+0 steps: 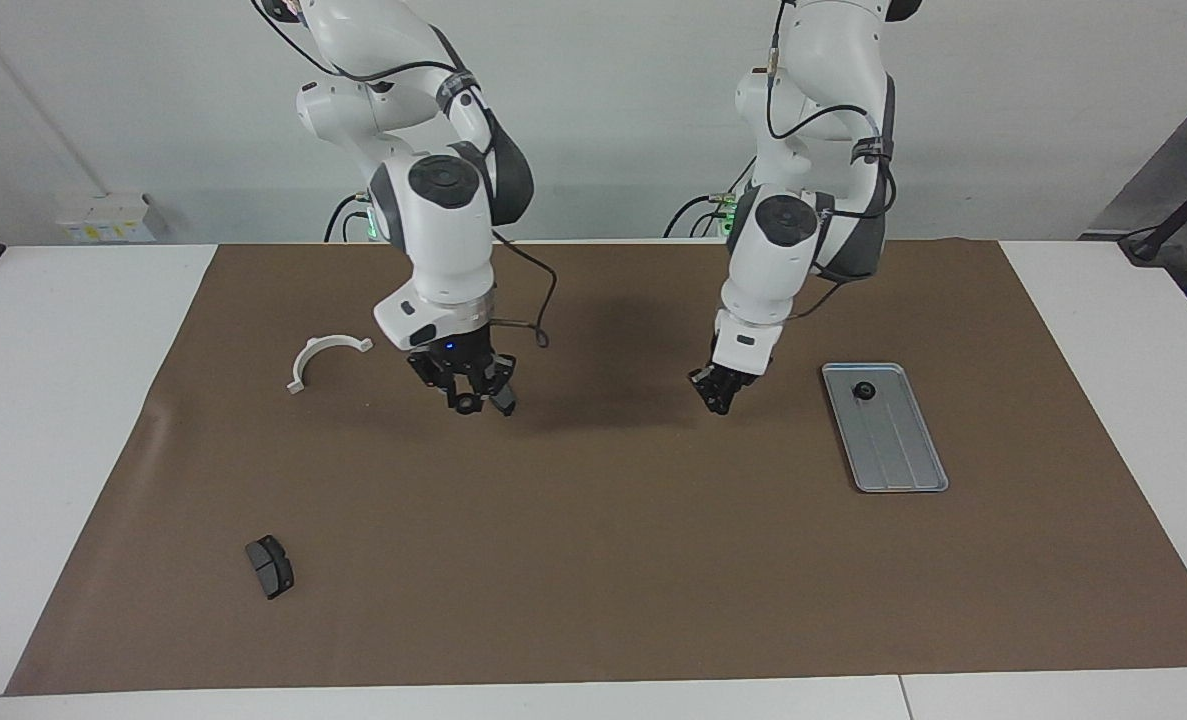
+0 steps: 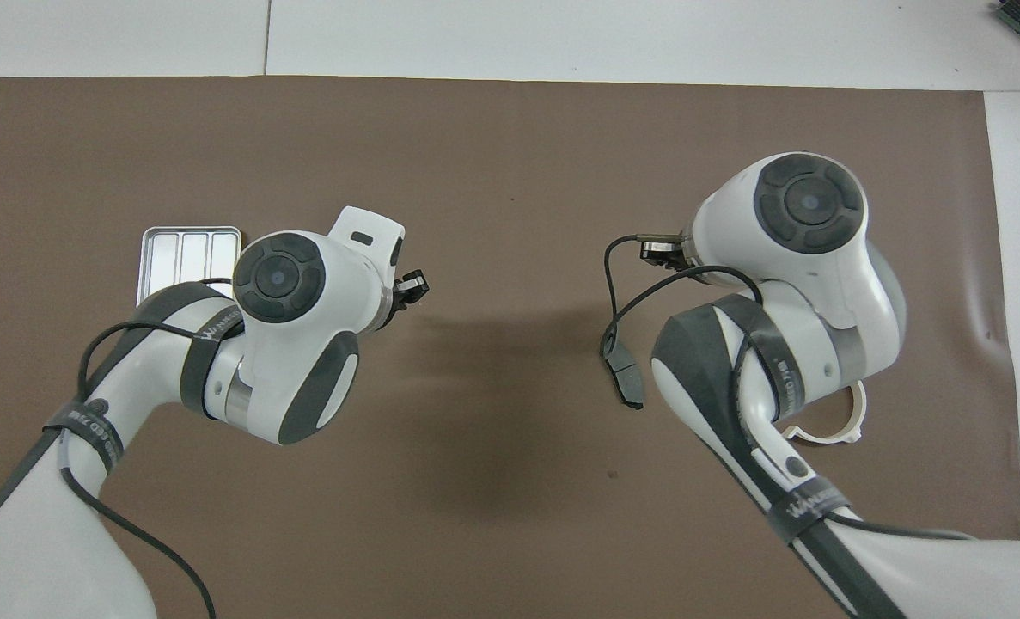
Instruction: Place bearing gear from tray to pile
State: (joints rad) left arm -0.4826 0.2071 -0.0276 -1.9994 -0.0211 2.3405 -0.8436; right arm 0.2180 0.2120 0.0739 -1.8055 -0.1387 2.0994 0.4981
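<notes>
Right gripper [image 1: 473, 398]: over the brown mat [image 1: 593, 560], a small dark ring-shaped gear [image 1: 466, 404] clamped in its fingers; its arm hides it in the overhead view.
Left gripper [image 1: 718, 392]: over bare mat beside the tray [image 1: 898, 470]; fingers' state unclear.
Tray gears: one [image 1: 863, 391], at the robots' end; facing view only.
Pile: one white bracket [image 1: 325, 358], two brake pads [image 1: 270, 566], well apart; one pad in facing view only.

The tray [image 1: 898, 455] looks like brushed metal, silver-grey with a soft sheen and ridged lengthwise. The half-ring bracket [image 1: 325, 355] appears smooth white plastic. The brake pads are matt dark grey. A matt brown mat [image 1: 593, 560] covers the glossy white table [image 1: 53, 400].
</notes>
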